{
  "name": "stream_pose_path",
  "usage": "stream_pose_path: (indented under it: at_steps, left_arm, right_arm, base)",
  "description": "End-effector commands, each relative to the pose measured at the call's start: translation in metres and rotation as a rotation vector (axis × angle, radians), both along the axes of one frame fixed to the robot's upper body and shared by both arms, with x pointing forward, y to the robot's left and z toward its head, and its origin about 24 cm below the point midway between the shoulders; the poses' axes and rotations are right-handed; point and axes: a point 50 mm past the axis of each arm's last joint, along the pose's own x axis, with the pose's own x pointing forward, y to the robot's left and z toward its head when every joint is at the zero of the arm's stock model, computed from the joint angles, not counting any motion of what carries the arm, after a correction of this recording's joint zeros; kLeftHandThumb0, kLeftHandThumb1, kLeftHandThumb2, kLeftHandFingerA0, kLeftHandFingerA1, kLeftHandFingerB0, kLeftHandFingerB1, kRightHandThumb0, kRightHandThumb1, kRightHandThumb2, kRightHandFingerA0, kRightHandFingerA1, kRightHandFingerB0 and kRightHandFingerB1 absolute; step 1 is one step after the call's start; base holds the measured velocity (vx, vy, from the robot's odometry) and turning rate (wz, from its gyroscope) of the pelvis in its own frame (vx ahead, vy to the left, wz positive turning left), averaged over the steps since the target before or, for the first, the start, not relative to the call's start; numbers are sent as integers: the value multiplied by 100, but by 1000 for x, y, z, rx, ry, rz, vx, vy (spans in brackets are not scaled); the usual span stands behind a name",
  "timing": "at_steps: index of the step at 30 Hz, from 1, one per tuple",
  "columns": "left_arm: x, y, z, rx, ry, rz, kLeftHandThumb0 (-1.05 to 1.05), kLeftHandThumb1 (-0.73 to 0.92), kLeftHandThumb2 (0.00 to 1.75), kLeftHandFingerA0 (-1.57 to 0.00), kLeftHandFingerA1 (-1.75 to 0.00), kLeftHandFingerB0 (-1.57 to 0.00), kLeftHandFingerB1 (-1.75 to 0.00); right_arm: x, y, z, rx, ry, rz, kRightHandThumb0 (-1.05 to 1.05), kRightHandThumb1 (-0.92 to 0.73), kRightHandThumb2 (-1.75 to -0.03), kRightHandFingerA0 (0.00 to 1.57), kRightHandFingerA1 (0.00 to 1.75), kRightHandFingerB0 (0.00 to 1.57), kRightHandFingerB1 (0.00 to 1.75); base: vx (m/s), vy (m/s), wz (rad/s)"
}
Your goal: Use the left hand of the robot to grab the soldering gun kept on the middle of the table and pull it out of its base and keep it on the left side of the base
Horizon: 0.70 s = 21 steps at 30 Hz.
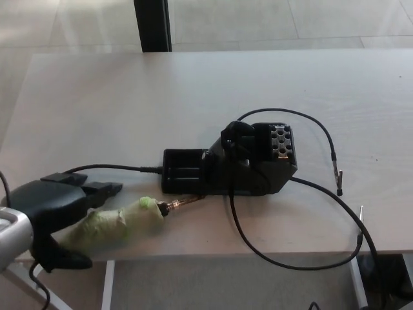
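Note:
The soldering gun, its handle wrapped in green tape, lies on the table near the front edge, left of the black base. Its metal tip points right toward the base's lower left corner. My left hand is at the front left corner, open. Two fingers are spread above the handle's rear end, and the thumb is below it, off the table edge. I cannot tell whether the hand still touches the handle. The right hand does not show.
A black cable loops from the base along the front edge, and another arcs to the right, ending in a small plug. A thin cord runs from the base's left end toward my hand. A dark post stands behind the table.

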Motion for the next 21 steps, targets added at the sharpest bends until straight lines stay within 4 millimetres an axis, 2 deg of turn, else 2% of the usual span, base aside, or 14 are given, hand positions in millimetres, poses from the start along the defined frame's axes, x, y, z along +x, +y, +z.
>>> stream_pose_path:
  at_steps: [1, 3, 4, 5, 7, 8, 9, 13, 16, 17, 18, 19, 20, 21]
  left_arm:
    - [0, 23, 26, -73, 53, 117, -88, 59, 90, 0, -20, 0, 0]
    - [-2, 33, 42, -129, 48, 131, -83, 61, 94, 0, -23, 0, -6]
    - [-2, 32, 41, -130, 51, 130, -83, 61, 94, 0, -23, 0, -6]
    - [-6, 43, 57, -158, 41, 150, -67, 66, 84, 0, 0, 0, -7]
    - [-8, 46, 65, -175, 27, 156, -65, 68, 86, 0, 0, 0, -10]
    - [-9, 49, 72, -224, 2, 162, -64, 69, 84, 0, 0, -2, -16]
    - [-13, 59, 89, -346, -27, 218, -57, 74, 62, 0, -17, -6, -26]
    - [-23, 81, 126, -618, -93, 347, -59, 72, 63, -10, -49, -19, -30]
    - [-39, 111, 154, -984, -146, 387, -55, 71, 62, -42, -61, -33, -39]
    - [-41, 114, 157, -1009, -152, 390, -55, 71, 62, -42, -61, -33, -39]
    - [-59, 137, 157, -1181, -222, 428, -54, 79, 64, -54, -60, -46, -42]
    - [-75, 153, 153, -1323, -287, 472, -57, 77, 63, -58, -64, -50, -43]
    - [-78, 156, 152, -1353, -299, 485, -57, 77, 63, -58, -64, -50, -43]
    - [-87, 164, 143, -1414, -356, 534, -56, 60, 94, -56, -71, -39, -56]
  right_arm:
    - [-4, -5, 6, -8, -15, -17, -55, -61, -59, 63, 66, 33, 35]
    - [-6, -6, 6, -7, -12, -20, -62, -51, -85, 61, 72, 27, 48]
    - [-8, -6, 6, -7, -10, -22, -62, -51, -85, 61, 72, 27, 48]
    - [-8, -6, 6, -14, 1, -18, -63, -51, -85, 61, 71, 27, 48]
    - [-10, -7, 7, -15, 3, -20, -63, -51, -85, 61, 71, 27, 47]
    - [-11, -7, 7, -24, 12, -19, -56, -62, -59, 65, 67, 34, 35]
    - [-12, -7, 6, -16, 2, -31, -60, -48, -85, 63, 73, 29, 49]
    - [-13, -7, 5, -9, -1, -45, -60, -49, -84, 64, 74, 28, 48]
    - [-15, -6, 2, -6, 4, -49, -59, -48, -84, 64, 72, 29, 48]
    - [-15, -6, 2, -6, 5, -49, -59, -48, -84, 64, 72, 29, 48]
    - [-16, -7, 2, -15, 15, -46, -61, -49, -84, 64, 72, 28, 48]
    - [-16, -7, 3, -21, 21, -40, -54, -61, -58, 65, 66, 33, 35]
    - [-16, -6, 2, -23, 21, -39, -54, -61, -58, 65, 66, 33, 35]
    - [-16, -6, 2, -17, 16, -42, -61, -50, -84, 63, 73, 27, 47]
  base:
    - [0, 0, 0]
    - [0, 0, 0]
    - [0, 0, 0]
    - [0, 0, 0]
    - [0, 0, 0]
    - [0, 0, 0]
    - [0, 0, 0]
    - [0, 0, 0]
    - [0, 0, 0]
    - [0, 0, 0]
    - [0, 0, 0]
    - [0, 0, 0]
    - [0, 0, 0]
    - [0, 0, 0]
